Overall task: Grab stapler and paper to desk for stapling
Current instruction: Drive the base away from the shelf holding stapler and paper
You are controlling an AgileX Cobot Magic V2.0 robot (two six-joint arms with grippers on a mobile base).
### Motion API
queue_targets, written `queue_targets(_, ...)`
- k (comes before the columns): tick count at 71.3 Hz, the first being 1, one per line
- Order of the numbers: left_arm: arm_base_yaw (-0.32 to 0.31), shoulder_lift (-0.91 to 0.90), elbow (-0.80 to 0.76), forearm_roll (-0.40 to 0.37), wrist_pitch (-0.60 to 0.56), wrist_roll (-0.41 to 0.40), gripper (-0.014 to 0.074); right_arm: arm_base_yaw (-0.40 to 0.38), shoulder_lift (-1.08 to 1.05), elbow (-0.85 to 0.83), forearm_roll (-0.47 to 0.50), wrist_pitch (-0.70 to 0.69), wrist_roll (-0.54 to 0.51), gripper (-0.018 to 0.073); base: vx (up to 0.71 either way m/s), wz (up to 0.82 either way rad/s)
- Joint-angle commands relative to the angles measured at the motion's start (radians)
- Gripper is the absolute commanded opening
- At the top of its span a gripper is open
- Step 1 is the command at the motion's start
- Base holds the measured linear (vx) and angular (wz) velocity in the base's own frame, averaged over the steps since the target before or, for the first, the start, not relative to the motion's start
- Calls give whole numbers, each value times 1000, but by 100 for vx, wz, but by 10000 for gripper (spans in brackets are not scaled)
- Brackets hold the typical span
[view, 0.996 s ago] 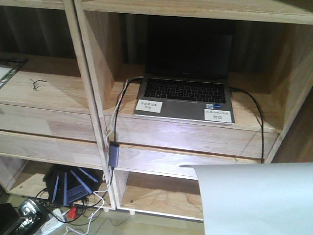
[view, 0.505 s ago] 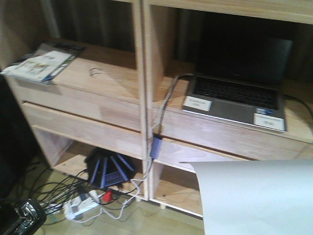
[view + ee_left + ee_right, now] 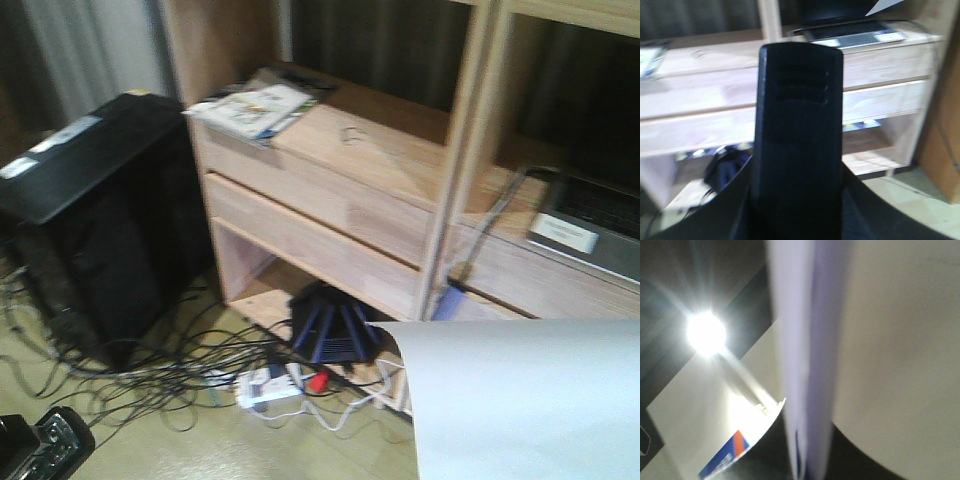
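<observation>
While both items are in transit, the stapler (image 3: 797, 125) stands upright, pinched between the left fingers (image 3: 860, 220). The paper (image 3: 520, 400) hangs at lower right, the right fingers unseen. Advise firm grips and slow travel clear of the shelf (image 3: 330, 200). No table is in view.

The wooden shelf (image 3: 330, 190) carries a stack of booklets (image 3: 255, 105) at its left end and a laptop (image 3: 600, 225) at the right; tangled cables (image 3: 150, 365) and a power strip (image 3: 268, 385) lie on the floor (image 3: 200, 445).
</observation>
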Motion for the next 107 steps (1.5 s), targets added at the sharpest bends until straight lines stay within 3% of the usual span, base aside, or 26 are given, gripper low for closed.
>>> queue_targets(1,-3,14,-31,-35,-102,-8,-6,2,15,4,3,-45,-8,-3,-2,51)
queue_targets(107,-3,14,-31,-36,-102,-8,-6,3,15,4,3,-45,-8,-3,4,52)
